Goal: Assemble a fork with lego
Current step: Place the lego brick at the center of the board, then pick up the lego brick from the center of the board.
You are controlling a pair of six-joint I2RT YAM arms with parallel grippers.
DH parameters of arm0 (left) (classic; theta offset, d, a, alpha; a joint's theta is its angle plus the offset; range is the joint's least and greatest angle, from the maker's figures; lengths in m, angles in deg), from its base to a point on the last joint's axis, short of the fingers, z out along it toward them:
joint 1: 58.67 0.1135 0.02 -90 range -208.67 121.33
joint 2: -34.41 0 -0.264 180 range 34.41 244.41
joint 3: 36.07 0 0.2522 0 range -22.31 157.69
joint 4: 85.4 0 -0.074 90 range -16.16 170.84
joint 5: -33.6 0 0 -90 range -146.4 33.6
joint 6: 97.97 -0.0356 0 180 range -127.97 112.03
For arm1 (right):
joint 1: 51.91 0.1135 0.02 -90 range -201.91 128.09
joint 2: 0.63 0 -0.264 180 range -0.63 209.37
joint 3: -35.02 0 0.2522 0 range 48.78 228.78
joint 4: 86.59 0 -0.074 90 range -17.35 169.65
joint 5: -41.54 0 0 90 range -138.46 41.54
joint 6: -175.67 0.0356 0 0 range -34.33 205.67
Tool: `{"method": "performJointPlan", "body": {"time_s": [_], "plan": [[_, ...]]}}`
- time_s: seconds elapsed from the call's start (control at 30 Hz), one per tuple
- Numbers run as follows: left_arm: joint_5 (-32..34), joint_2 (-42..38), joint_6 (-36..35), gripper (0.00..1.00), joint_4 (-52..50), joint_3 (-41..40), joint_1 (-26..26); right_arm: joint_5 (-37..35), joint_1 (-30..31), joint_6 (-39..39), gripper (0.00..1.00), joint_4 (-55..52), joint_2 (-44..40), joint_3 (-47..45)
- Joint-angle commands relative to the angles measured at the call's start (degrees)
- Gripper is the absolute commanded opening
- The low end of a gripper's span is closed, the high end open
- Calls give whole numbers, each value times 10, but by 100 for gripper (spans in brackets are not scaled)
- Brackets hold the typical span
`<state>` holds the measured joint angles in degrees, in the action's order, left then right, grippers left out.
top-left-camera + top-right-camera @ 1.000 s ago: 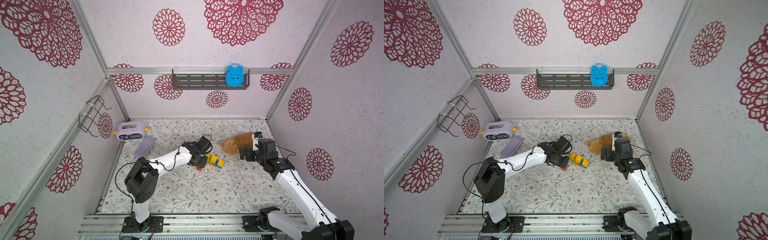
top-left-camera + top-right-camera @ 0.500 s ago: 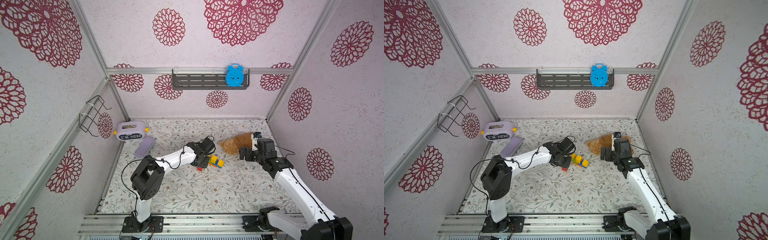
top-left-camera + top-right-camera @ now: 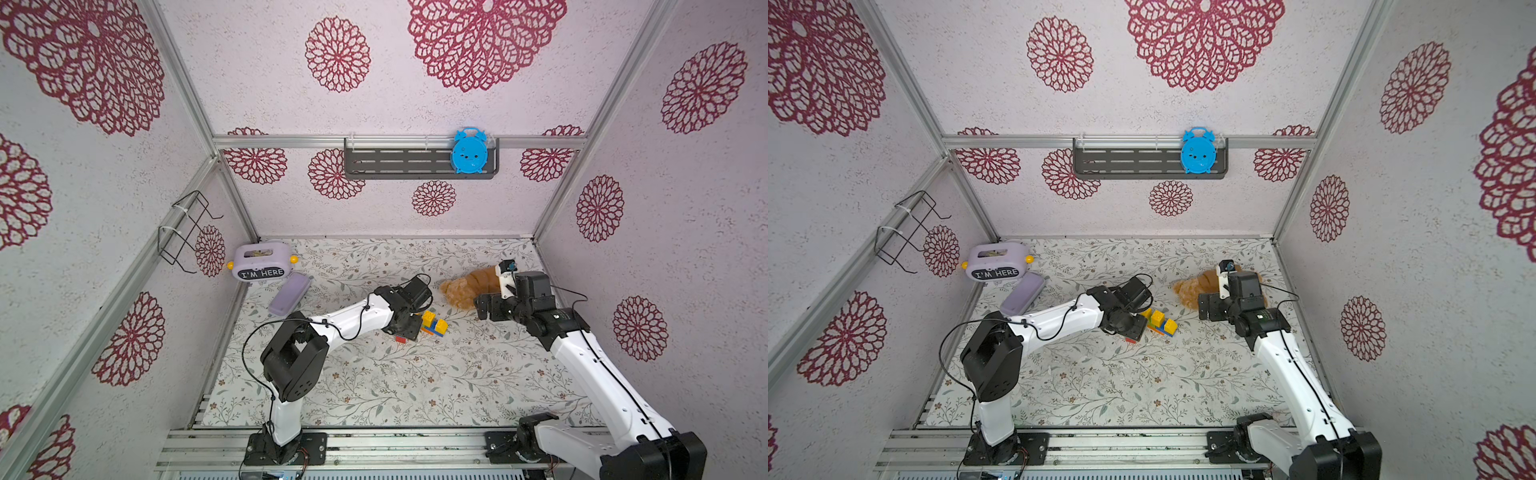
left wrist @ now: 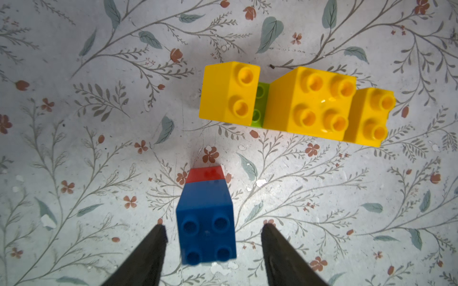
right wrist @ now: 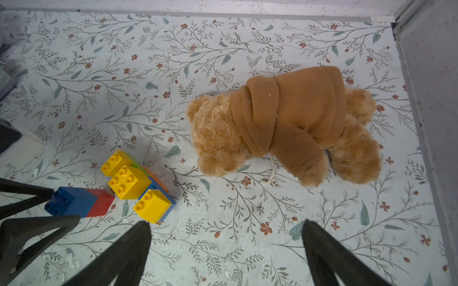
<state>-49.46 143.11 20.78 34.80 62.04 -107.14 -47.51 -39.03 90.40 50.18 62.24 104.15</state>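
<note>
My left pincer [image 4: 213, 226], jaws apart, straddles the blue-and-red brick handle [image 4: 205, 198]. The yellow-pronged brick crosspiece [image 3: 434, 325] lies at three o'clock in both top views.

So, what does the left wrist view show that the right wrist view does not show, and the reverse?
Only the left wrist view: the open left gripper with a gap on each side of the blue-and-red handle, and the studs of the lime green brick.
Only the right wrist view: the brown plush bear, the orange brick and the open right gripper.
Both: the handle, the three yellow bricks and the floral table.
</note>
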Motion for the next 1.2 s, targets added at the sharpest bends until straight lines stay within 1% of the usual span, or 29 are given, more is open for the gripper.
{"method": "performJointPlan", "body": {"time_s": [0.0,0.07,0.23,0.57,1.0,1.17], "plan": [[1,-32,-19,73,8,-8,-3,14,-1,-34,99,-22,12,27],[-5,-26,-22,74,7,-14,-3,16,-1,-34,99,-20,14,28],[-7,-15,-21,75,3,-23,-3,16,-1,-31,99,-12,14,22],[31,-7,-21,70,-15,-24,-1,1,0,-31,99,-16,22,15],[43,-9,-24,66,-20,-36,5,-10,6,-34,99,-18,29,14],[53,-17,-24,66,-22,-44,6,-10,12,-35,99,-17,38,16]]}}
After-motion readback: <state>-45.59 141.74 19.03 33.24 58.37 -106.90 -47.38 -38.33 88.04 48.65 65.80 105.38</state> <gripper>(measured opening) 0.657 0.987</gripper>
